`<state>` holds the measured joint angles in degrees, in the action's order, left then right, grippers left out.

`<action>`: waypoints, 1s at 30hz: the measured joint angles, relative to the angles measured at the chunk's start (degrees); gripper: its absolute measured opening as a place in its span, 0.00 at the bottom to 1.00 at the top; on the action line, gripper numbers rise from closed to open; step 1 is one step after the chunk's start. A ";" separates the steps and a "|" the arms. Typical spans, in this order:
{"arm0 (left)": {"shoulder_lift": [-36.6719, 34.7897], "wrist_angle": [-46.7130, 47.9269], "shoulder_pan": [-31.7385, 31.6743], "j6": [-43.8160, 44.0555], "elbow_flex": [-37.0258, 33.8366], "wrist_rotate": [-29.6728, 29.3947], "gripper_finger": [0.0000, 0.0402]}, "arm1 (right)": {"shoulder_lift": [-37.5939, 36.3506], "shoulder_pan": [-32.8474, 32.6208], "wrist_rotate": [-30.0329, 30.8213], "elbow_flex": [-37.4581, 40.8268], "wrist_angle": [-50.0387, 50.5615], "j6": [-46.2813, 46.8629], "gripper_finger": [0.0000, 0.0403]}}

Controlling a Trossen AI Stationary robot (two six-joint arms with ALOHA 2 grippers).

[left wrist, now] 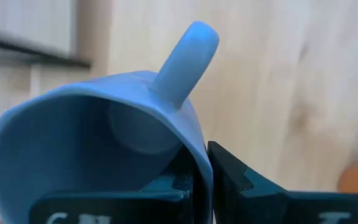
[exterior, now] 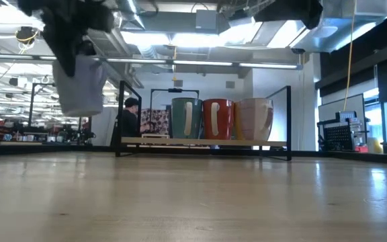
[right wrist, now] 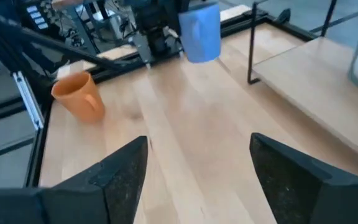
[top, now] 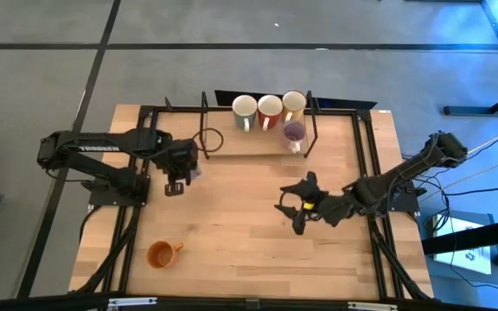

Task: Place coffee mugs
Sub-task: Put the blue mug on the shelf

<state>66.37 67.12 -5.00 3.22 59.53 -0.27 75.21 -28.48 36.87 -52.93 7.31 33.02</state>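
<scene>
My left gripper (top: pixel 178 181) is over the table's left half, shut on a lavender mug (top: pixel 195 173), which hangs well above the wood in the low view (exterior: pixel 82 84). My right gripper (top: pixel 299 207) is open over the table's right half, touching nothing; its fingers frame bare wood (right wrist: pixel 197 168). An orange mug (top: pixel 162 253) stands on its base near the table's near left corner. Three mugs stand in a row on the rack's top shelf: a teal one, a red one and a cream one (top: pixel 243 111). A second lavender mug (top: pixel 294 132) sits just in front of them. My left gripper holds the lavender mug by its wall at the rim (left wrist: pixel 197 155), right beside the handle (left wrist: pixel 185 62). One finger (left wrist: pixel 166 190) is inside the mug and one (left wrist: pixel 244 180) outside. The fingers come from above. The mug hangs below them, lifted clear and slightly tilted.
A black wire rack with a wooden shelf (top: pixel 249 154) stands along the table's far edge, its posts (exterior: pixel 289 121) rising at the ends. Bare wood lies between the two grippers (top: pixel 240 225). A person (exterior: pixel 127 121) shows in the room beyond.
</scene>
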 joint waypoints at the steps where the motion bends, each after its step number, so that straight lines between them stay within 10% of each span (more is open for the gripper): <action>1: 0.03 -1.03 1.57 1.01 0.43 -0.02 0.05 | 0.78 -0.52 -0.03 0.00 0.11 0.19 0.66; 15: 15.33 -10.12 18.09 10.85 10.57 -1.47 0.05 | 4.55 -6.51 -0.43 0.20 3.73 2.72 0.63; 30: 43.44 -10.21 21.84 2.98 32.86 -2.87 0.05 | 4.55 -16.56 3.78 11.81 -7.52 13.05 0.63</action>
<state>109.81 56.91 16.84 6.20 92.39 -3.14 79.77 -45.04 40.65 -41.12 -0.21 46.07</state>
